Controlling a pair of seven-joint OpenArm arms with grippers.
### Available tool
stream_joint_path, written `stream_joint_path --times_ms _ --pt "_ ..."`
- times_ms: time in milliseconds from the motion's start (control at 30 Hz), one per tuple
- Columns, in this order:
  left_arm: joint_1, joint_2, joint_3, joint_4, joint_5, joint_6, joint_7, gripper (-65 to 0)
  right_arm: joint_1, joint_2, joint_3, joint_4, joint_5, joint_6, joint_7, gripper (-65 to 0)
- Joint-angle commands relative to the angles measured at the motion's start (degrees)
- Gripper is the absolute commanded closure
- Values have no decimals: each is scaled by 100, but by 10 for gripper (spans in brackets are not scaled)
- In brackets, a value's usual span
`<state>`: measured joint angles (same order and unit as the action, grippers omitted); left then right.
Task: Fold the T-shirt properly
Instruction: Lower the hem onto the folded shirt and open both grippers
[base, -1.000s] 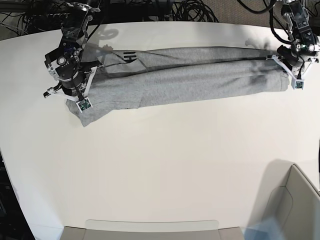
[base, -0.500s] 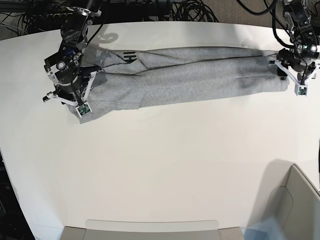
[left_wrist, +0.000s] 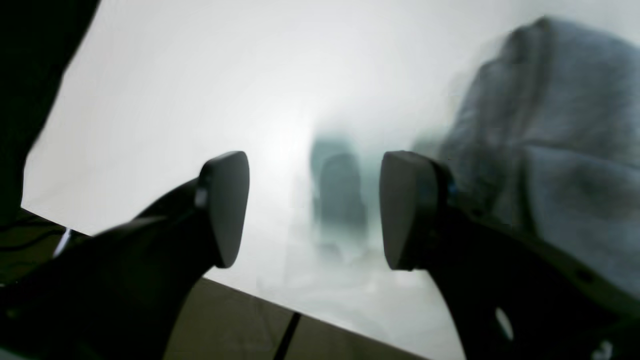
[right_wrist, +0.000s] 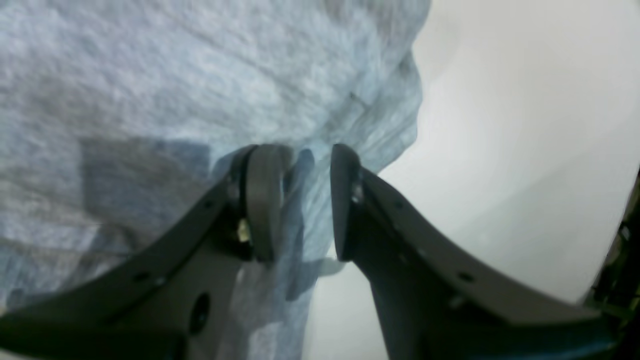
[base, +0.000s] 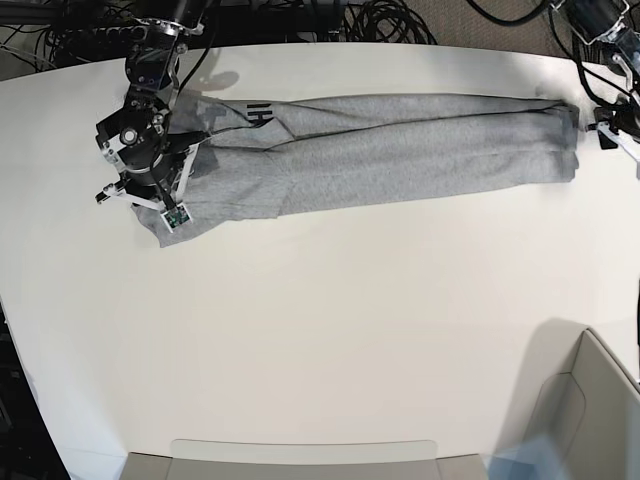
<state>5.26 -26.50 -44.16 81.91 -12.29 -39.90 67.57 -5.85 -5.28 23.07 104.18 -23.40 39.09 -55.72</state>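
The grey T-shirt (base: 380, 150) lies as a long folded band across the far side of the white table (base: 330, 320), with a bit of black lettering (base: 258, 113) showing near its left end. My right gripper (base: 165, 200) hovers over the shirt's left end. In the right wrist view, this gripper (right_wrist: 305, 200) has its jaws parted, with the cloth (right_wrist: 150, 75) showing in the gap. My left gripper (base: 603, 133) stands just off the shirt's right end. In the left wrist view, it (left_wrist: 312, 210) is open and holds nothing, with the shirt (left_wrist: 550, 125) beside it.
A grey bin (base: 590, 400) stands at the near right corner. A flat tray edge (base: 300, 455) runs along the near side. Black cables (base: 380, 20) lie behind the table. The table's edge (left_wrist: 300, 310) is close under the left gripper.
Both grippers have opened and let go of the shirt. The left arm has pulled away to the right, off the shirt's end. The right gripper has shifted slightly to the right.
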Motion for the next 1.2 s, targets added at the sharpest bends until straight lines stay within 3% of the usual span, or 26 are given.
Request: stream_joint_path --times_ms 0,167,533,700,933,1167 --pt "-55 -62 51 24 -85 -10 -45 -407 79 14 -8 92 15 91 56 -180" --pt "-64 -53 34 7 -120 -10 34 -407 150 5 -17 92 15 91 12 -180" --pt "-363 -62 -195 24 -138 -10 878 -407 167 -4 -87 92 6 91 12 -180" --pt "-451 -36 -151 534 -94 -10 1243 -406 141 -4 -254 92 -12 91 12 -180" --pt "-249 439 -142 1818 -85 -10 1243 -393 176 -4 -272 92 6 91 12 -180" --pt "-249 747 -133 1950 -94 -10 1243 -394 150 14 -500 92 -29 91 12 -180"
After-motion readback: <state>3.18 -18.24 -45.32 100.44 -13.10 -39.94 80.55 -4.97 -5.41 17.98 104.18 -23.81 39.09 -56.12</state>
